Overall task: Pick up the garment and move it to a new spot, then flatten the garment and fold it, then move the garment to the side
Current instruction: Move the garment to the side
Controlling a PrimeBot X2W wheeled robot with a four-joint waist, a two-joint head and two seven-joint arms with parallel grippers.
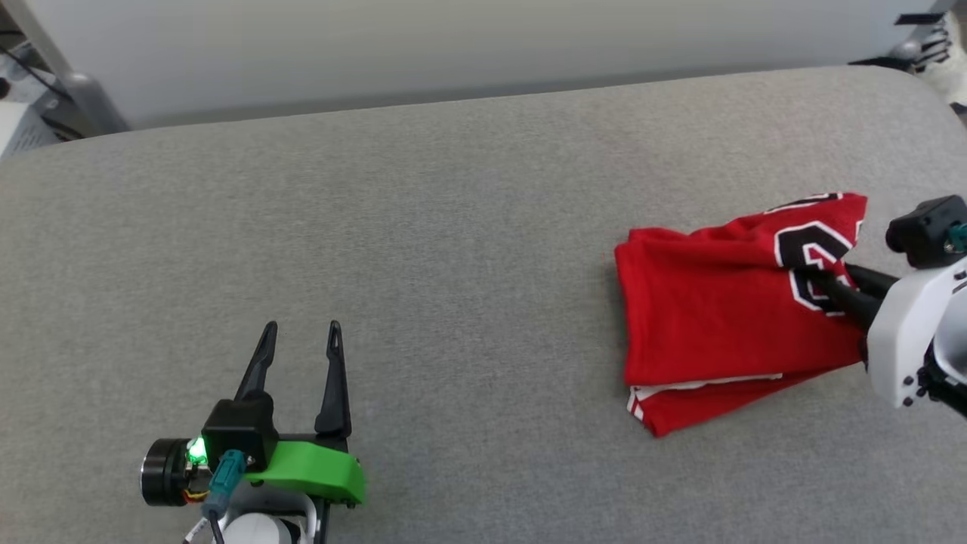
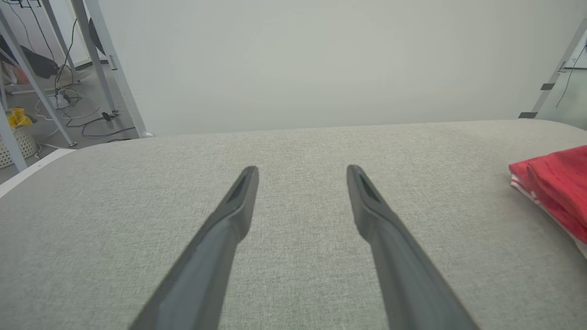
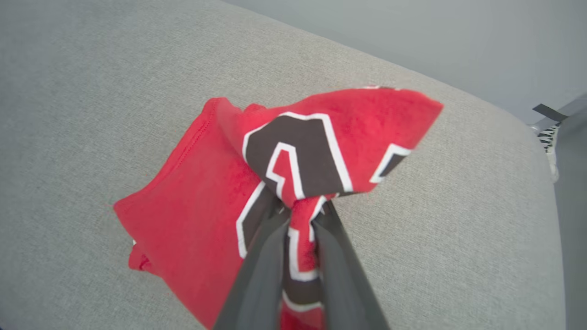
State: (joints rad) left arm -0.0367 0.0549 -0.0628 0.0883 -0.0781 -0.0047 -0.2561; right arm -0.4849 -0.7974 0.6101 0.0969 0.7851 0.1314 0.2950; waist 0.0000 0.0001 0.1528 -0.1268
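Bright, even light, faint soft shadows, wrist views bowed at edges, background perhaps soft

The head camera looks forward and down from high over the near side of the grey padded surface (image 1: 453,227), wide enough to take in most of its top and the wall (image 1: 453,45) beyond. The left wrist camera rides low, sighting along the left gripper (image 2: 302,168) across the surface toward that wall, while the right wrist camera hangs close, looking down the right gripper (image 3: 302,206) onto the garment (image 3: 192,215). Every view catches the garment.
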